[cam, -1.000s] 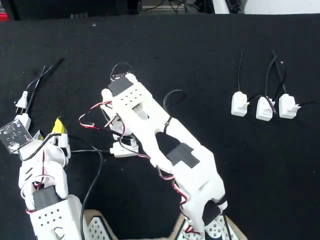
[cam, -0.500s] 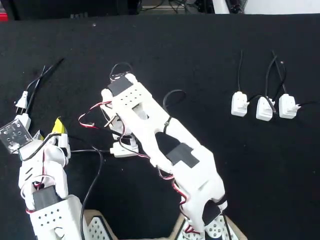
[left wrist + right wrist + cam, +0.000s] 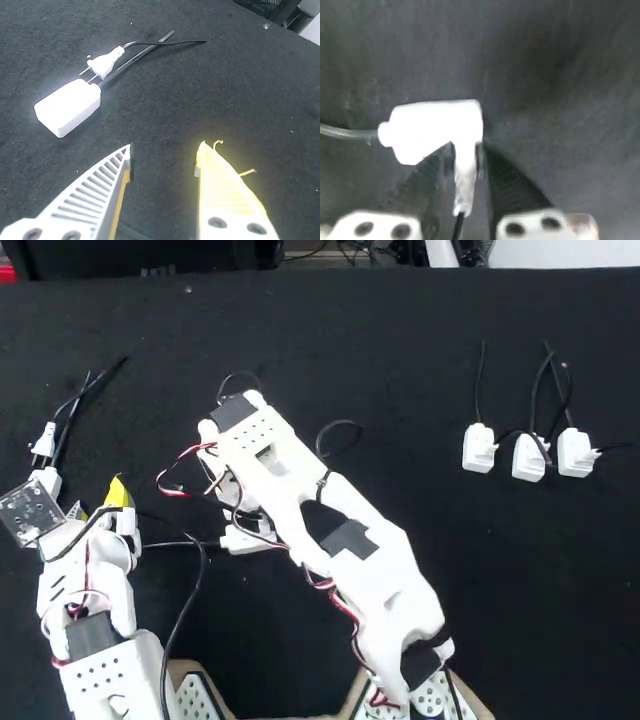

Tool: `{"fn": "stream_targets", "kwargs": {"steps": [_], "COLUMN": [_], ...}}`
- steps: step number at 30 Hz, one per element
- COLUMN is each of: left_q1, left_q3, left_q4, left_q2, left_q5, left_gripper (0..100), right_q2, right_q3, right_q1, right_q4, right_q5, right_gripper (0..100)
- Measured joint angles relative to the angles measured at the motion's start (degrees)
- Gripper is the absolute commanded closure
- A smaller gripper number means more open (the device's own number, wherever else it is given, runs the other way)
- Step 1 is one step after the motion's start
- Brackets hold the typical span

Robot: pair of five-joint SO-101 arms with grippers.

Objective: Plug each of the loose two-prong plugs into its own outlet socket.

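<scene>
My right gripper (image 3: 465, 150) is shut on a white two-prong plug (image 3: 465, 172), which is pressed up against a white socket block (image 3: 435, 127). In the high view that socket block (image 3: 245, 538) lies under the right arm's wrist, left of the table's middle. My left gripper (image 3: 162, 150) hangs open over bare cloth at the table's left. A little beyond it lie another white socket block (image 3: 67, 107) and a loose plug (image 3: 105, 62), whose prongs point at the block. That loose plug (image 3: 42, 443) sits near the left edge.
Three white socket blocks (image 3: 520, 455) lie in a row at the right, with black cables running back from them. Black cable (image 3: 185, 610) trails between the two arm bases. The table is covered in black cloth (image 3: 400, 360).
The right arm has shifted slightly to the left with the plug still in its gripper. The left arm has not moved.
</scene>
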Motion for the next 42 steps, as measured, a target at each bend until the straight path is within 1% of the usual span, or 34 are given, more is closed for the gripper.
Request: {"fn": "stream_targets", "kwargs": {"steps": [10, 12, 15, 18, 19, 21, 23, 26, 28, 30, 32, 36, 39, 42], "left_q1": [0.0, 0.0, 0.0, 0.0, 0.0, 0.0, 0.0, 0.0, 0.0, 0.0, 0.0, 0.0, 0.0, -0.7], "left_q3": [0.0, 0.0, 0.0, 0.0, 0.0, 0.0, 0.0, 0.0, 0.0, 0.0, 0.0, 0.0, 0.0, 0.0], "left_q4": [0.0, 0.0, 0.0, 0.0, 0.0, 0.0, 0.0, 0.0, 0.0, 0.0, 0.0, 0.0, 0.0, 0.0], "left_q2": [0.0, 0.0, 0.0, 0.0, 0.0, 0.0, 0.0, 0.0, 0.0, 0.0, 0.0, 0.0, 0.0, 0.0], "left_q5": [0.0, 0.0, 0.0, 0.0, 0.0, 0.0, 0.0, 0.0, -0.1, -0.1, -0.1, -0.1, -0.1, -0.1], "left_gripper": [79, 79, 79, 79, 79, 79, 79, 79, 79, 79, 79, 79, 79, 79], "right_q2": [0.0, 0.0, 0.0, 0.0, 0.0, 0.0, 0.1, 0.1, -0.6, -2.7, -6.8, -19.8, -30.1, -35.5], "right_q3": [0.4, 0.6, 0.6, 0.6, 0.6, 0.2, -0.4, -0.4, 0.4, 2.4, 4.7, 8.9, 12.4, 17.7], "right_q1": [0.5, 1.4, 1.8, 2.2, 2.3, 2.4, 2.5, 2.5, 2.5, 2.5, 2.6, 2.6, 1.5, -1.0], "right_q4": [0.0, 0.0, 0.0, 0.0, 0.0, 0.0, 0.0, 0.0, 0.0, 0.0, 0.0, 0.0, 0.0, -0.7], "right_q5": [0.0, 1.5, 8.9, 19.5, 22.0, 24.4, 27.0, 28.7, 29.2, 30.2, 33.3, 39.6, 46.8, 56.5], "right_gripper": [98.7, 98.4, 98.3, 98.2, 98.2, 96.7, 88.9, 73.7, 70.4, 72.1, 74.9, 76.5, 76.5, 76.6]}}
